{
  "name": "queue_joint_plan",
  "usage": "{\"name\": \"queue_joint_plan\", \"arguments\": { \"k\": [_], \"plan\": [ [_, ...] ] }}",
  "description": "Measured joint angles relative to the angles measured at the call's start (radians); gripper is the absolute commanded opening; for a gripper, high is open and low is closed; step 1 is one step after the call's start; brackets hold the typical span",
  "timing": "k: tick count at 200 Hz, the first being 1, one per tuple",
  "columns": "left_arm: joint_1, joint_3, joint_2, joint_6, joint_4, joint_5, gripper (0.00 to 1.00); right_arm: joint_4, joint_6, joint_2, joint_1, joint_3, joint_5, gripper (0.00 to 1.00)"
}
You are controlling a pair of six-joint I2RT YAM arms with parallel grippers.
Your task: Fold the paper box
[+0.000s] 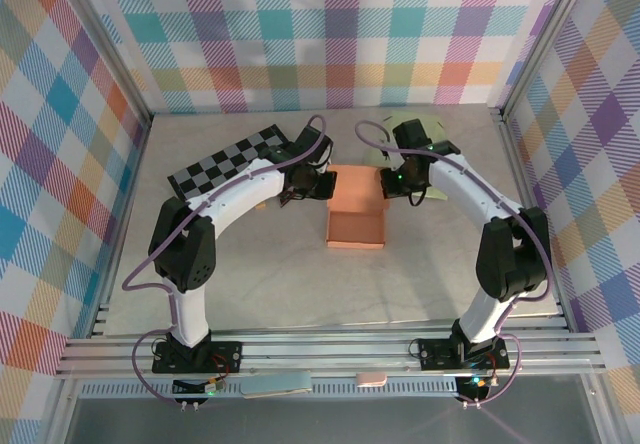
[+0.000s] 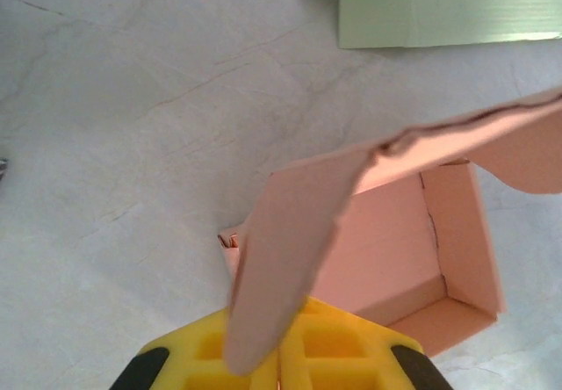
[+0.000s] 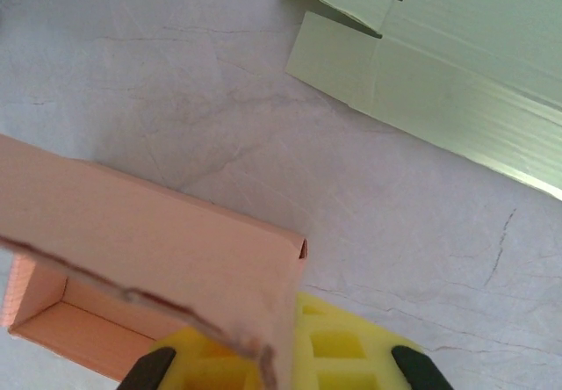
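The salmon paper box (image 1: 355, 226) stands open in the middle of the table, its lid (image 1: 355, 178) raised at the far side. My left gripper (image 1: 316, 184) is at the lid's left end and my right gripper (image 1: 393, 182) at its right end. In the left wrist view the yellow fingers (image 2: 338, 355) are pressed together, with the lid's side flap (image 2: 281, 267) running down into the seam between them; the box's inside (image 2: 395, 249) lies beyond. In the right wrist view the lid (image 3: 158, 232) slants down into the shut yellow fingers (image 3: 342, 355).
A flat pale green cardboard blank (image 1: 408, 130) lies behind the right gripper, also seen in both wrist views (image 2: 439, 12) (image 3: 457, 65). A black-and-white checkerboard (image 1: 225, 160) lies at the back left. The bare table surface (image 1: 270, 274) stretches towards the near edge.
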Motion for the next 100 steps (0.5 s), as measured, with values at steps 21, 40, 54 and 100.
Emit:
{"name": "queue_joint_plan", "arguments": {
  "k": [21, 40, 54, 100],
  "plan": [
    [0.0, 0.002, 0.002, -0.036, 0.003, -0.036, 0.03, 0.014, 0.076, -0.002, 0.021, 0.0, 0.018, 0.0],
    [-0.002, 0.002, 0.002, -0.066, 0.012, -0.066, 0.02, 0.036, 0.153, -0.007, 0.037, -0.005, 0.038, 0.0],
    [-0.005, 0.002, 0.002, -0.087, 0.028, -0.086, 0.02, 0.062, 0.209, -0.014, 0.047, -0.018, 0.053, 0.0],
    [-0.005, -0.04, -0.01, -0.113, 0.126, -0.153, 0.01, 0.225, 0.344, -0.06, 0.074, -0.126, 0.066, 0.0]
  ]
}}
